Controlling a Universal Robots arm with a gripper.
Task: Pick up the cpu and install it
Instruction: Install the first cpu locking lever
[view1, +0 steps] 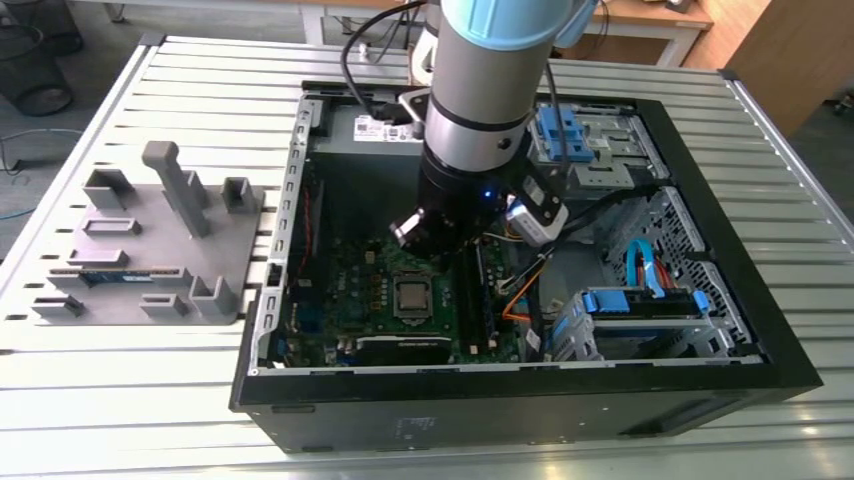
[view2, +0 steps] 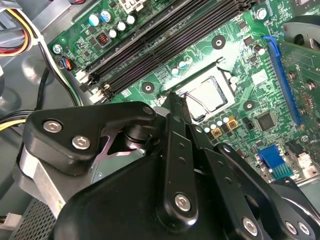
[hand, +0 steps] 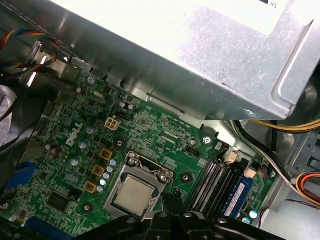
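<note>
Cpu (view1: 412, 294): lies flat in its socket on the motherboard (view1: 350, 300), lower centre of the exterior view; silver top exposed in both wrist views, so seated as the task wants.

Gripper (view1: 430, 236): hangs just above the cpu, inside the open case (view1: 527, 385), apart from the chip. Jaws carry nothing; they are pressed together.

Fixture (view1: 147, 250): grey, on the slatted tabletop (view1: 120, 400), middle left.
</note>
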